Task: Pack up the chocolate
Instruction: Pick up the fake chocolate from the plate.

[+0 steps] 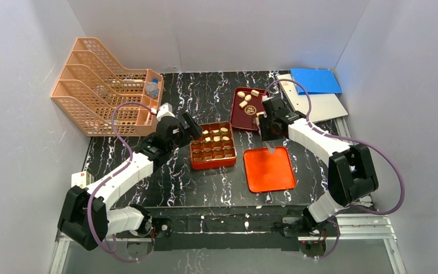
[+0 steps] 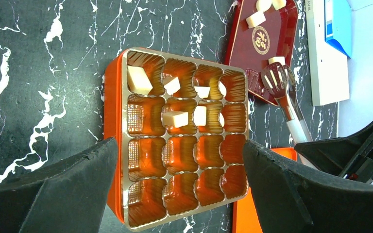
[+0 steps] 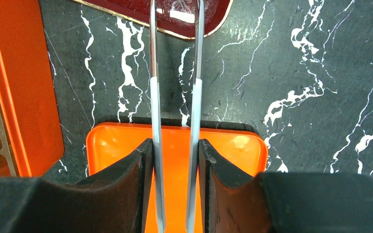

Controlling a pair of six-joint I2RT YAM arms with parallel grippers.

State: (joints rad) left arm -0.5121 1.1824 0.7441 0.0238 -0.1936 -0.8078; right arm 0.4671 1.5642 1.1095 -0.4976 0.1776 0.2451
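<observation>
Chocolate (image 1: 247,98) lies in two places: a few pale pieces loose on the dark red tray (image 1: 245,118) toward the back of the worktop (image 1: 205,91), and several more dropped into compartments of the orange-red box (image 1: 212,165) just left of that tray. The left wrist view shows those pieces in the two rows of the box nearest the tray side, one to a cell, some tilted against the ribbed gold liner.

The right tool (image 1: 264,127) is clamped on a pair of metal tongs (image 3: 155,97), one finger pressing each arm. The tongs reach forward over the near edge of the dark red tray, their slotted heads close to a piece at the rim. Whether they hold a piece cannot be told. Below this tool lies a flat orange lid (image 1: 269,169), just right of the box.

The left tool (image 1: 189,127) hangs over the box with its fingers spread wide, holding nothing.

A peach mesh rack (image 1: 100,85) stands at the back left. A blue sheet (image 1: 315,80) lies on a white board (image 1: 319,105) at the back right.
</observation>
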